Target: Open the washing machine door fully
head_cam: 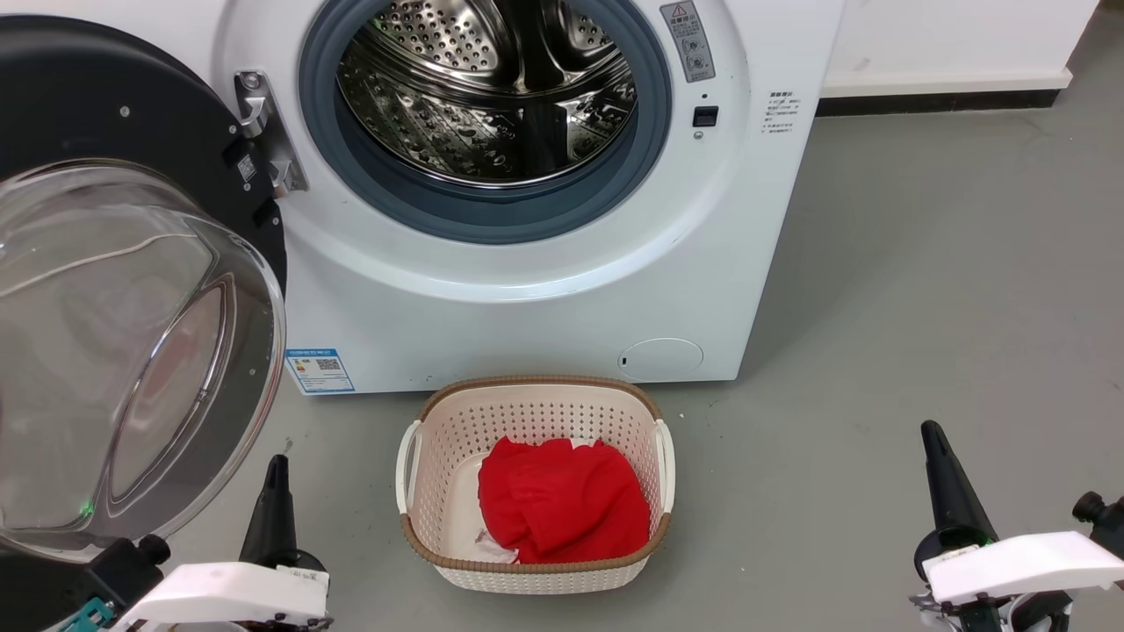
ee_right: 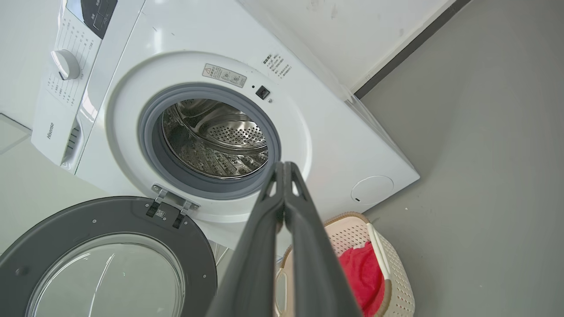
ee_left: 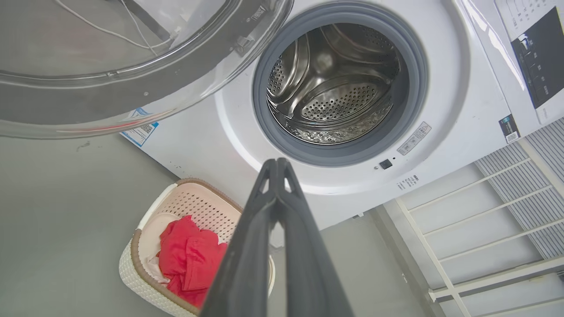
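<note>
While 1 door point(head_cam: 132, 307) gapes, L pincer point(ee_left: 277, 164), R pincer point(ee_right: 284, 165) closed; prob. 1 red cloth point(head_cam: 562, 500).

Bright, even light (glare streaks the washing machine door point(head_cam: 132, 351)).

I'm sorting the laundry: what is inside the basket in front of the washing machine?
A crumpled red cloth lies in the basket, with a bit of white fabric peeking out at its near edge. Anything beneath the red cloth is covered.
</note>
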You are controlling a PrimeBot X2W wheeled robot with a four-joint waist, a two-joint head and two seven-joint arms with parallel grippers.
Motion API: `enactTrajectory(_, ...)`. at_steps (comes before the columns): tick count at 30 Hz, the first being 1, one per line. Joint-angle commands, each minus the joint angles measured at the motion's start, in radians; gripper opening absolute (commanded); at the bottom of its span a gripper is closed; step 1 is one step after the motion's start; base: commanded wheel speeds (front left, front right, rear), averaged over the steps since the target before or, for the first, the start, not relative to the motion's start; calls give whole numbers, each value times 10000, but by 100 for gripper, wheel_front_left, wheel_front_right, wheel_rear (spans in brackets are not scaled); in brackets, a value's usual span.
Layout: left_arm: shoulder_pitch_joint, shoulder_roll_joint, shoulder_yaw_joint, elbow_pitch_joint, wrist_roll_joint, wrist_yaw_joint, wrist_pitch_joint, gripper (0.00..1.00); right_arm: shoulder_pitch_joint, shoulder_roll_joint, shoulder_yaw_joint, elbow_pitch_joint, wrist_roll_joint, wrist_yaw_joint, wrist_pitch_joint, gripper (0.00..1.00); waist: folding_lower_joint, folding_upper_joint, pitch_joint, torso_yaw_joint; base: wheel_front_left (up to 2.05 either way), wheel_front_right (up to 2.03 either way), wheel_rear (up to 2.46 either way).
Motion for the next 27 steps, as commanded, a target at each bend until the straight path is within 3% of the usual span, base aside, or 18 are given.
enactTrajectory(1,-246,28,30,-56,-301,-63,65,0,-240,-73,-29,-27,326,0,40,0,0,-1,-2,3,0,0,0)
enactTrajectory(27,-731,34,69,479,-3300,-272,812,0,-602,-85,-197,430,3302,-1,634,0,0,-1,-37,73,0,0,0)
